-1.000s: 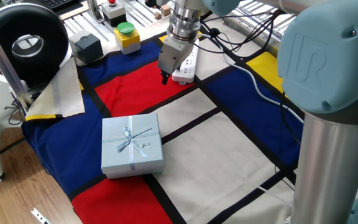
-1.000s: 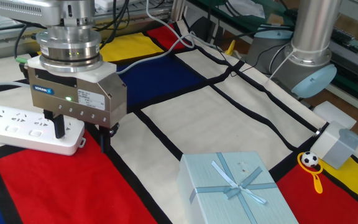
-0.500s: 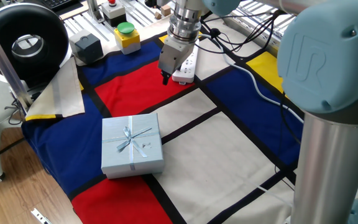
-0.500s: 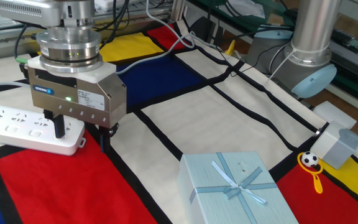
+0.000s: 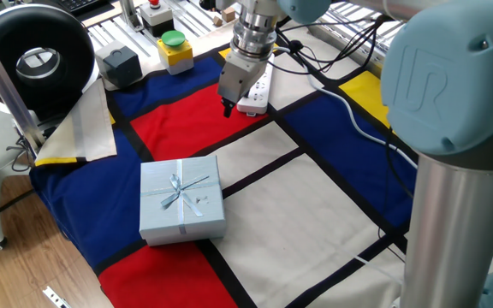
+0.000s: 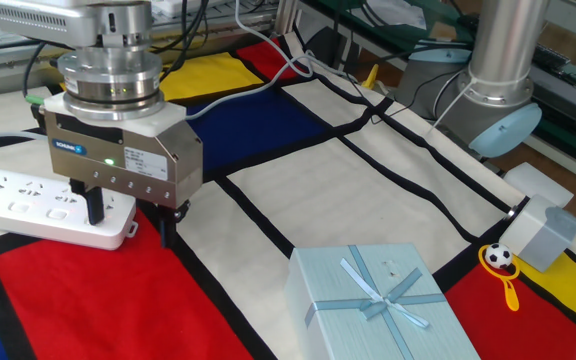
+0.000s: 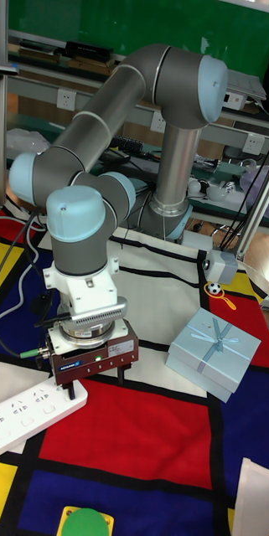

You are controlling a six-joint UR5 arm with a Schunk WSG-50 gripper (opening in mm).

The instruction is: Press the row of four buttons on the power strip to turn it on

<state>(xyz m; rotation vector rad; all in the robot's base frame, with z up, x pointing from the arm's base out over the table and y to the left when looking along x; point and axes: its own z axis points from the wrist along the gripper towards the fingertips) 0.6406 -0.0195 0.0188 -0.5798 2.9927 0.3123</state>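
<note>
Standing by the table rn, going left to right in the other fixed view: the power strip (image 6: 38, 205) lies flat on the far left, on the colour-block cloth (image 6: 368, 190), its rounded end right under the gripper (image 6: 128, 215). Fingers are clearly apart, one finger (image 6: 96, 205) in front of the strip's end, the other down beside it over the cloth, nothing held.

What could go wrong imo: can't make out the four buttons from here, too small/hidden. With the fingers spread, the tip may come down on a socket face or the strip's edge instead of a switch, and the strip isn't fixed down afaict, so an off-centre push could tip or slide it.

Long axis runs left-right in this view, the cable end off-frame left and the free end toward the pale blue gift box (image 6: 383, 300), which sits well apart on the right.
</note>
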